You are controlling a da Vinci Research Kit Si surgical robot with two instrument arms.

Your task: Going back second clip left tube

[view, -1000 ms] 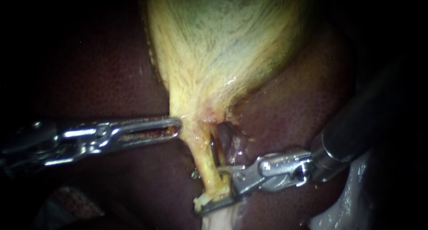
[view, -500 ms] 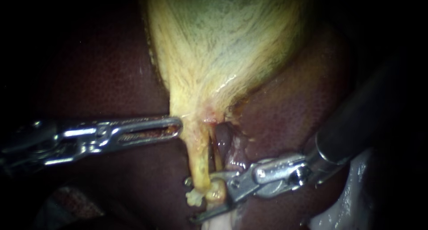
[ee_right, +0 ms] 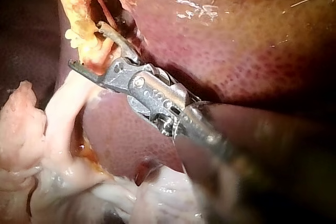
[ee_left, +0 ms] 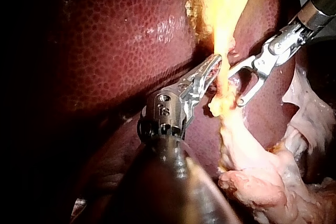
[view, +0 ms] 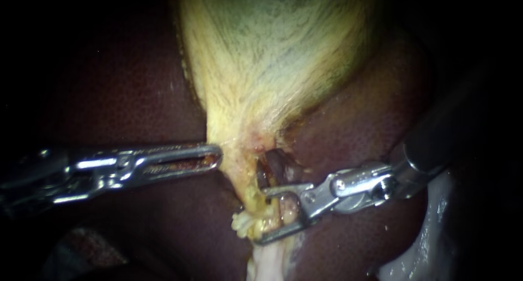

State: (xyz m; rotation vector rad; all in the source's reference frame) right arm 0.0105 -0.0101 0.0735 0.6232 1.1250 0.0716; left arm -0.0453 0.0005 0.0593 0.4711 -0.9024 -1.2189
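The left tube (view: 239, 180) is the yellow stalk running down from the gallbladder (view: 272, 57) neck, just below the centre of the endoscope view. Its frayed, bunched lower end sits at about 6 o'clock. I cannot make out a clip on it from any view.

My right instrument (view: 260, 215) comes in from 3 o'clock with its jaws wide apart, one above and one below that bunched end. The tissue lies in the gap, and I would not call it gripped. My left instrument (view: 218, 154) reaches in from 9 o'clock. Its jaws lie together, and the tip grips the edge of the tissue at the neck.

The dark liver (view: 136, 96) lies all around, with pale loose tissue (view: 267, 264) at 6 o'clock.

I judge the main risk to be in the withdrawal. If I pull the right instrument back towards 3 o'clock while either jaw is caught on the stalk, it could drag or tear the tube, or shift a clip I cannot see. The lower jaw's hooked tip looks the likeliest to snag. A push from the left tip would make it worse.
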